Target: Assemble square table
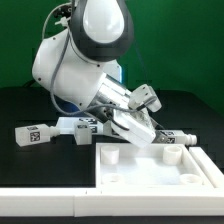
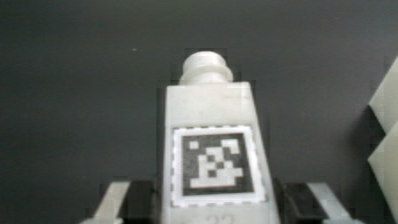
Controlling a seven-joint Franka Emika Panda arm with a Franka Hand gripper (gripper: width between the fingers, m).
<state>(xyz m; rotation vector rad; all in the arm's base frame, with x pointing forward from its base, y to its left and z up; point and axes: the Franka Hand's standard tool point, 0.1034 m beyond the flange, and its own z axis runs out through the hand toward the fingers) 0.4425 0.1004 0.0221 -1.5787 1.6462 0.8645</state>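
Note:
A stubby white leg (image 2: 214,140) with a black-and-white tag and a rounded screw tip lies on the black table, lengthwise between my fingers. My gripper (image 2: 221,198) is closed on the leg's near end, with a finger against each side of the leg. In the exterior view the gripper (image 1: 130,125) is low over the table, just behind the square top (image 1: 150,178), a white tray-like piece with a raised rim and round corner sockets. Other tagged legs (image 1: 85,127) lie at the left (image 1: 32,135) and beside the gripper.
A long white strip (image 1: 45,206) runs along the front at the exterior view's left. In the wrist view a white part (image 2: 382,120) shows beside the leg; I cannot tell which piece it is. The arm's body hides the table behind the gripper.

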